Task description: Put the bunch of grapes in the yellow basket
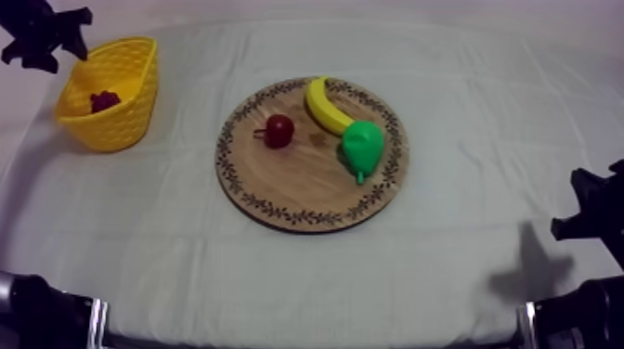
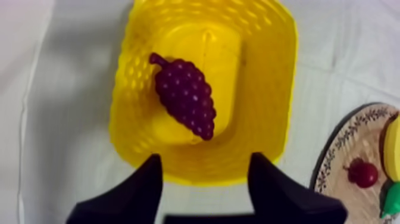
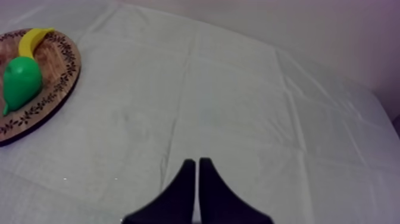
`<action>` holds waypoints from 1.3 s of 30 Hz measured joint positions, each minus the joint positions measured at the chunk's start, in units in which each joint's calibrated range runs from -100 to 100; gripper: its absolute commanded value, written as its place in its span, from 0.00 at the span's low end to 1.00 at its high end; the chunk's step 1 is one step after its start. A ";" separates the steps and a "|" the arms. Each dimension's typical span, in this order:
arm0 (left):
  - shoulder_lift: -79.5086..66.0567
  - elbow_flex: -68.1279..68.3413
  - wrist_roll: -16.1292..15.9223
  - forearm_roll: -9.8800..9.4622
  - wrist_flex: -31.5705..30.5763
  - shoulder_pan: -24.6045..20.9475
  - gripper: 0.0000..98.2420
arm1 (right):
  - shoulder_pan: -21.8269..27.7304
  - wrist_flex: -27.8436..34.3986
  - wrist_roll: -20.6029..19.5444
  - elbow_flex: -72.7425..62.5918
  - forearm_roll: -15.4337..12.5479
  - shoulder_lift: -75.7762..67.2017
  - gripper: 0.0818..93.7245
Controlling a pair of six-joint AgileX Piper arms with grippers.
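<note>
The purple bunch of grapes [image 2: 184, 95] lies inside the yellow basket [image 2: 268, 89], stem toward the far wall. In the top view the grapes [image 1: 104, 100] sit in the basket [image 1: 130, 70] at the table's far left. My left gripper [image 2: 205, 179] hangs open just above the basket's near rim, nothing between its fingers [image 2: 146, 190]; from above, the left gripper [image 1: 56, 42] is beside the basket's far left rim. My right gripper [image 3: 196, 173] is shut on nothing, well above bare cloth, and the right gripper [image 1: 585, 209] sits at the table's right side.
The round wooden board [image 1: 279, 190] lies mid-table with a banana [image 1: 325, 107], a green pear [image 1: 362, 146] and a small red fruit [image 1: 279, 130] on it. Beside the basket, the left wrist view catches the board's edge [image 2: 342, 149] and the small red fruit [image 2: 363, 174].
</note>
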 measured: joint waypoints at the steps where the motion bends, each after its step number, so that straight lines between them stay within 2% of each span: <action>1: -1.61 1.19 -0.08 0.00 -0.49 -0.04 0.38 | 0.00 0.00 0.00 0.00 0.00 0.00 0.00; 5: -7.74 6.11 -0.67 0.00 -2.68 -0.30 0.28 | 0.00 0.00 0.00 0.00 0.00 0.00 0.00; 13: -20.38 16.00 -3.00 1.41 -7.51 -1.03 0.07 | 0.00 0.00 0.00 0.00 0.00 0.00 0.00; 16: -24.91 19.64 -4.35 1.68 -9.91 -0.36 0.03 | 0.00 0.00 0.00 0.00 0.00 0.00 0.00; 27: -40.62 34.33 -8.42 2.68 -20.28 1.67 0.00 | 0.00 0.00 -0.03 0.00 0.00 0.00 0.00; 39: -56.40 52.40 -11.37 2.40 -32.54 2.81 0.00 | 0.00 0.00 -0.03 0.00 0.00 0.00 0.00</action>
